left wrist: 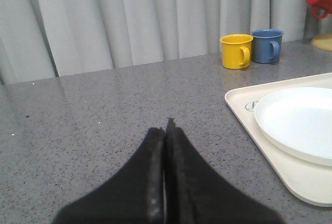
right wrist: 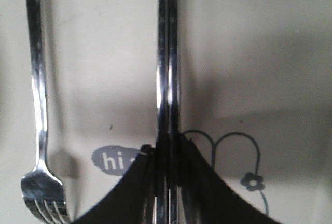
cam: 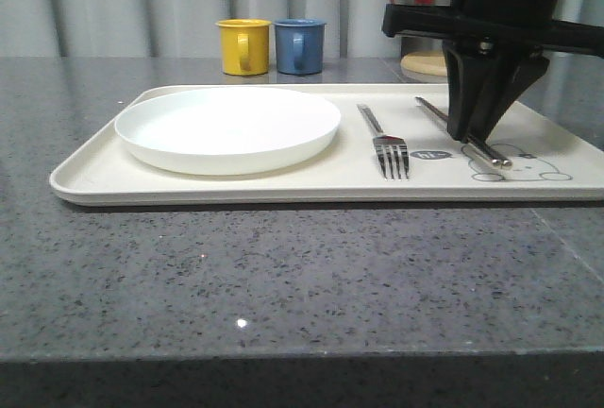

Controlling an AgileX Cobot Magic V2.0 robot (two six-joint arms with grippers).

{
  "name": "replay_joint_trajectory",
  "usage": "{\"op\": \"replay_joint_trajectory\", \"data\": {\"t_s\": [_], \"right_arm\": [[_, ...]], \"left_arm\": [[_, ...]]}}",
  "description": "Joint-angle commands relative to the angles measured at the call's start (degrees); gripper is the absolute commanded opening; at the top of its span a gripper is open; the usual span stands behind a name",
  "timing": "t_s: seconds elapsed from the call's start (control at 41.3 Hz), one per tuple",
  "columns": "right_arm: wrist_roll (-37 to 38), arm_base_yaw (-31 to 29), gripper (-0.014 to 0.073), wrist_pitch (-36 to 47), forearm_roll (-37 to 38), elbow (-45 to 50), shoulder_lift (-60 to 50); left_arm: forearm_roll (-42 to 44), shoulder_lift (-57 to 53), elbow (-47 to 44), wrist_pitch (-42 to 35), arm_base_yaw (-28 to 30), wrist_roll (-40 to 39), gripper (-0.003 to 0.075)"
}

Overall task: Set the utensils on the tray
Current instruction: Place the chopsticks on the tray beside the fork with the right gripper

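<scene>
Right tool [cam: 483,134] points tips-down just above the tray [cam: 283,186], its two fingers pinched against the pair of chopsticks [right wrist: 167,68], which are held slightly above the tray surface and run away from the tool toward the far rim. Judged state: clamped on the chopsticks, which are still just above the tray, so lowering them comes before letting go. Risk: the sticks are smooth round metal lying side by side; if the fingers part unevenly or lift while one pad drags, a stick could roll or skate apart from its mate, or be carried up and dropped askew. Fork [cam: 387,144] lies just beside the tool on its plate-ward side, parallel to the chopsticks and apart from them; a sideways swing on withdrawal could knock it. Plate [cam: 226,129] sits beyond the fork, well apart from the tool. No spoon seen on the tray, so the task is probably unfinished. Left tool [left wrist: 166,130] hovers over bare table [left wrist: 104,115], fingers pressed together, empty, with tray and plate off to one side. Writing: a grey speech bubble [right wrist: 114,160] on the tray just beside the right tool reads "hi", next to line-drawn rabbit ears [right wrist: 223,143]. No other lettering is legible.
</scene>
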State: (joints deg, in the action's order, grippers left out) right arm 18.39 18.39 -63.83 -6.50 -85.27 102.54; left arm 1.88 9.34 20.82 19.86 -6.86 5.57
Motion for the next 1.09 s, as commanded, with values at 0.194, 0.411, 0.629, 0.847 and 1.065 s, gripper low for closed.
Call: {"op": "replay_joint_trajectory", "data": {"t_s": [0.194,0.411,0.629,0.847,1.065], "right_arm": [[-0.04,-0.02,0.0088,1.74,-0.26,-1.89,-0.68],[-0.04,-0.02,0.0227,1.97,-0.26,-1.89,-1.14],[-0.04,-0.02,0.0358,2.48,1.5,-1.89,-3.68],[-1.32,-3.55,0.0358,1.37,9.4,-1.89,-9.49],[-9.87,-17.3,0.0358,-0.83,10.43,-1.89,-11.81]], "left_arm": [[-0.57,0.59,1.64,-4.94,0.01,-0.46,-0.0019],[-0.57,0.59,1.64,-4.94,0.01,-0.46,-0.0019],[-0.57,0.59,1.64,-4.94,0.01,-0.46,-0.0019],[-0.57,0.59,1.64,-4.94,0.01,-0.46,-0.0019],[-0.57,0.59,1.64,-4.94,0.01,-0.46,-0.0019]]}}
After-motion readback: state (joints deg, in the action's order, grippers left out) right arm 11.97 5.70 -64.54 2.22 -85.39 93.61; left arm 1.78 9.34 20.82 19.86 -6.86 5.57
